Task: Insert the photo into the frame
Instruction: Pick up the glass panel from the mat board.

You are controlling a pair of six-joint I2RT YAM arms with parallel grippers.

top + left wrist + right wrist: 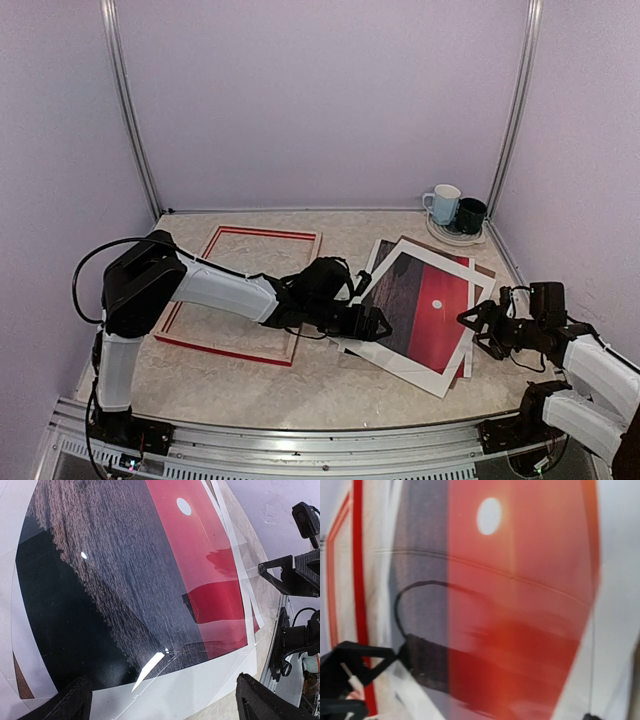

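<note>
The photo (425, 305), red sky with a white sun over dark water, lies face up at the table's right centre, skewed on a brown backing board (484, 271). It fills the left wrist view (150, 570) and, blurred, the right wrist view (520, 605). The red frame (245, 295) lies flat to the left, empty. My left gripper (375, 325) is open, its fingertips (67, 702) spread over the photo's white border at its left edge. My right gripper (478, 328) looks open just off the photo's right edge, holding nothing.
A pale mug (443, 203) and a dark mug (470, 215) stand on a plate at the back right corner. Purple walls enclose the table on three sides. The frame's red edge shows in the right wrist view (357, 580).
</note>
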